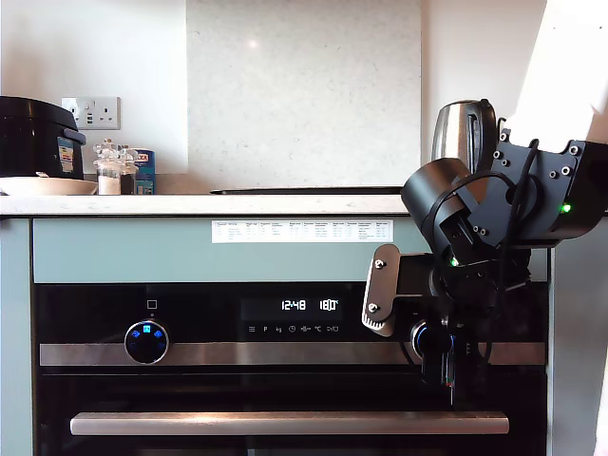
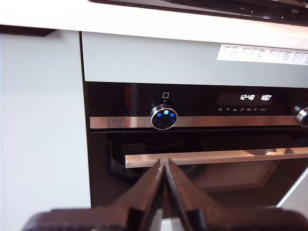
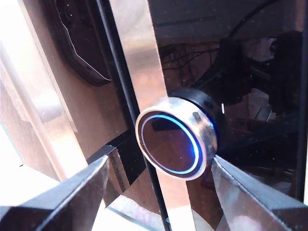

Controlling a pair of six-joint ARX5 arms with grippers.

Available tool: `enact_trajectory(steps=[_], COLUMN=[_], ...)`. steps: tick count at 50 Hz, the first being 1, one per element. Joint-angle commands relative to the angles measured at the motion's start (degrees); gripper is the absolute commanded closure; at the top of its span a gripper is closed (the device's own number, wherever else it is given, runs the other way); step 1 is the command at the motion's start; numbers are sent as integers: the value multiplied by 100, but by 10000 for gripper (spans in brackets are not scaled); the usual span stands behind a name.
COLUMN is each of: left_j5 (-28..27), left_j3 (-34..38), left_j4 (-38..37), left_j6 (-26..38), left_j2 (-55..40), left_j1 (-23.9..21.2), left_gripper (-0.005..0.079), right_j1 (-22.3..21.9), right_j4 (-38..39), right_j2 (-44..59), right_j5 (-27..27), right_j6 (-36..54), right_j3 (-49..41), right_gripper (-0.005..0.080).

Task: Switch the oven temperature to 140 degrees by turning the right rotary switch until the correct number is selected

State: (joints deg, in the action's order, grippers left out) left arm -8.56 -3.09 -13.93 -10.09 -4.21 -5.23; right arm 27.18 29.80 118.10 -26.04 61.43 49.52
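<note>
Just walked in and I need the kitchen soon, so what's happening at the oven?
A robot arm is working on the black glass-fronted oven. My second gripper is at the round black knob with the glowing blue ring, jaws open on either side of it, not yet clamped. The white digital display shows 12:48 and what looks like 180. My first gripper is shut, held back from the oven and facing the other knob with blue icons.
</note>
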Motion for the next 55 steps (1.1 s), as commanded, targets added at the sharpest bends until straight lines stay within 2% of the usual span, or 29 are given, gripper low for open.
enact_trajectory(steps=[1, 14, 36, 55], left_j5=[7, 7, 7, 9], left_j3=[-59, -59, -59, -59], left_j4=[22, 22, 22, 20], left_j6=[7, 7, 7, 116], left_j2=[17, 17, 17, 17], left_j1=[-13, -13, -13, -13], left_gripper=[764, 764, 764, 764], right_j1=[175, 348, 317, 455], right_j4=[-55, -103, -103, 212], right_j2=[11, 11, 11, -31], right_j5=[122, 168, 144, -39], right_j6=[-28, -170, -166, -173], right_j3=[22, 22, 22, 22], right_gripper=[132, 132, 132, 132])
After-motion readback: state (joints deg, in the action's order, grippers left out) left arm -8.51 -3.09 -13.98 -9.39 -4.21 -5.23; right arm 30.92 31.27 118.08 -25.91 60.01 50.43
